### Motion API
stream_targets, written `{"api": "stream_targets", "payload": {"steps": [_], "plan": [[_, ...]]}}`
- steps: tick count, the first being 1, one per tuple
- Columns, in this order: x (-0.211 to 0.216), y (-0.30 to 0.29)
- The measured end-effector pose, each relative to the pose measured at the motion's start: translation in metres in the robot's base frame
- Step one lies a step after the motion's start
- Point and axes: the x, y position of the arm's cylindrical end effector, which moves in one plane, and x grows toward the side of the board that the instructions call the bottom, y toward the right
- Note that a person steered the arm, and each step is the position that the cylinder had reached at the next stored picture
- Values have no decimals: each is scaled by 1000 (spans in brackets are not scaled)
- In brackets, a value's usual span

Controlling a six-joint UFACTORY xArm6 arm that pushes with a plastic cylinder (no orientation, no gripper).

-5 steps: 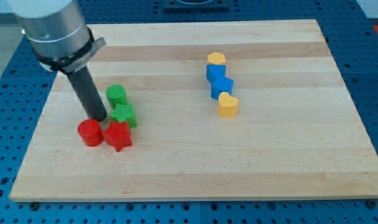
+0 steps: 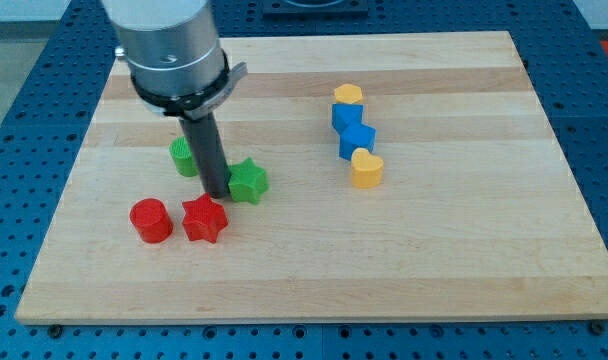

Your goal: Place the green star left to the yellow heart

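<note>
The green star lies on the wooden board left of centre. My tip touches the star's left side. The yellow heart sits to the view's right of the star, well apart from it, at the lower end of a column of blocks. The rod partly hides a green cylinder behind it.
A red cylinder and a red star lie just below my tip. Above the yellow heart stand two blue blocks and a yellow hexagon. The board's edges drop to a blue perforated table.
My tip has moved to the view's right and pushed the green star right, away from the green cylinder and the red blocks. The red blocks have shifted slightly; the other blocks have not moved.
</note>
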Motion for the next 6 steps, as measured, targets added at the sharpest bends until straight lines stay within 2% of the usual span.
{"api": "stream_targets", "payload": {"steps": [2,4,6], "plan": [[7,10],[12,70],[56,96]]}}
